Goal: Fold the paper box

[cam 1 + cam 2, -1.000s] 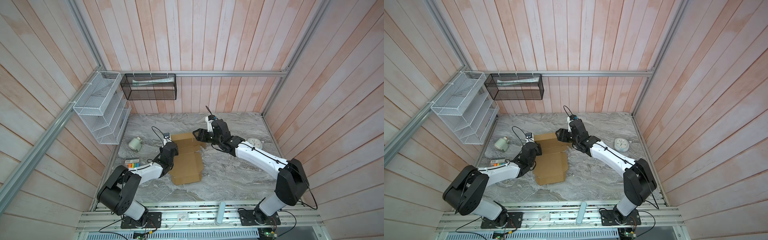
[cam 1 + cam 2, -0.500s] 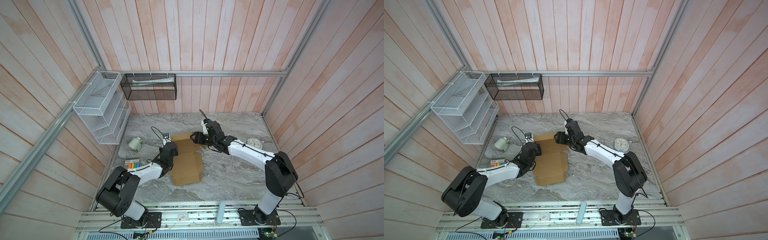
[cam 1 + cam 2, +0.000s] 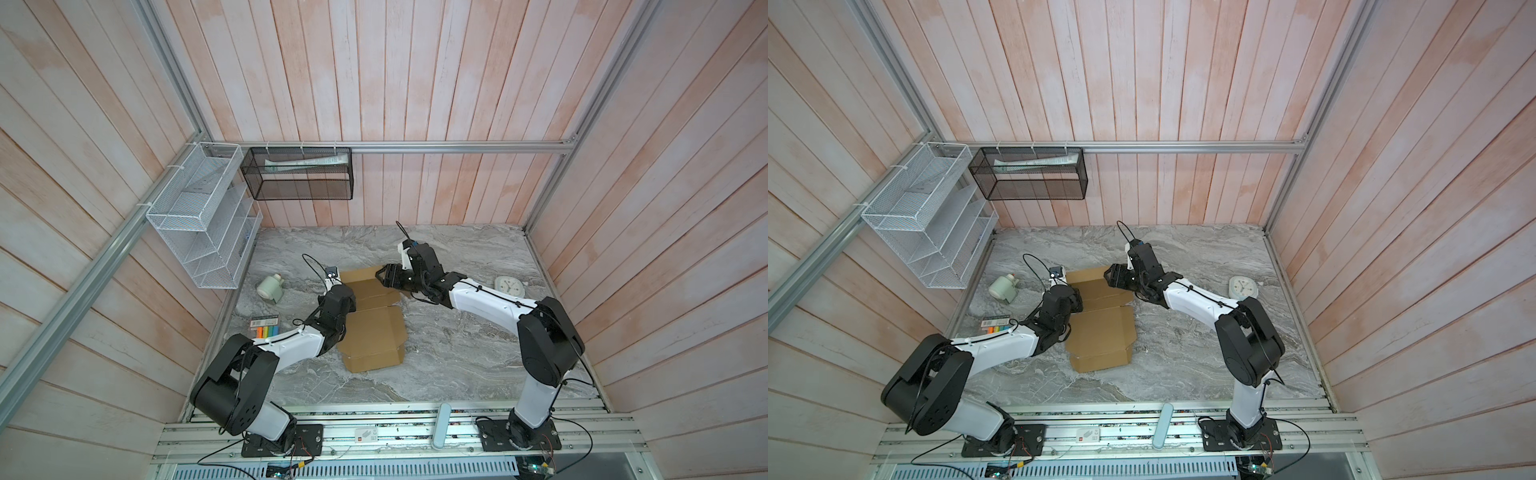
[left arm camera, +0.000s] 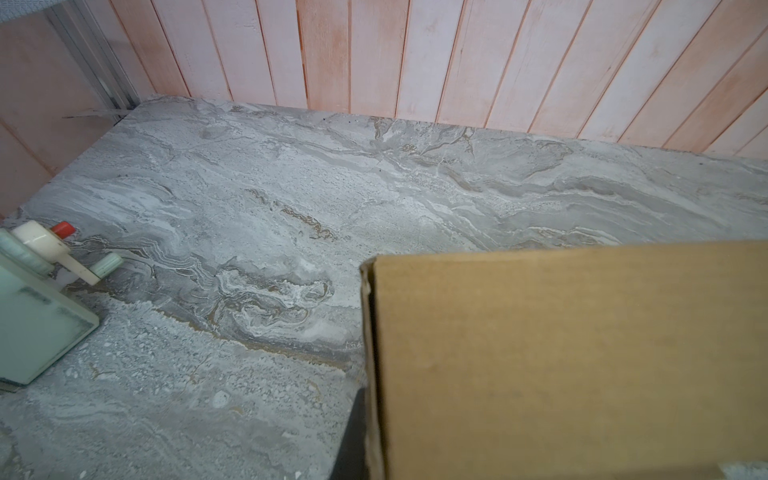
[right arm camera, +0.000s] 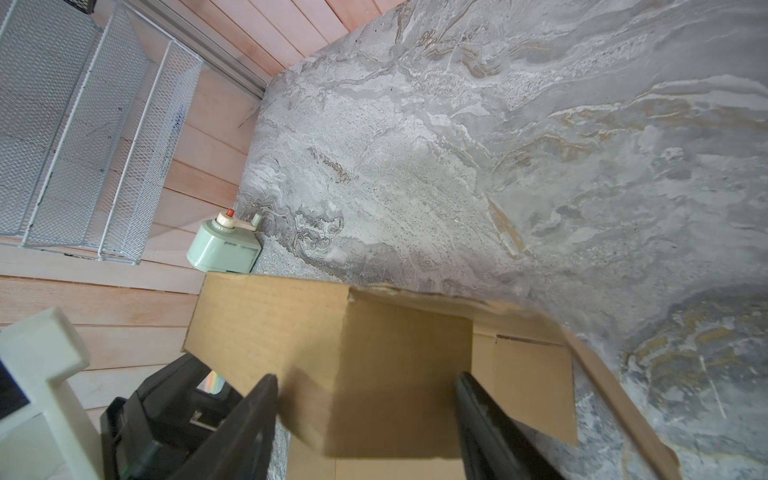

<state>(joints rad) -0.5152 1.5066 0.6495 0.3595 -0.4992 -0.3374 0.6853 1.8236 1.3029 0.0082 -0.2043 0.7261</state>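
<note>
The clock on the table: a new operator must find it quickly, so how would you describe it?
On the grey marble table, look along the right-hand wooden wall. The clock lies there, just beyond the right arm. It alone is round and white-faced.

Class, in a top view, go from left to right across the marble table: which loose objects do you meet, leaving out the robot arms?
Pack of coloured markers → pale green plastic gadget with a white crank → brown cardboard paper box → round white clock.
</note>
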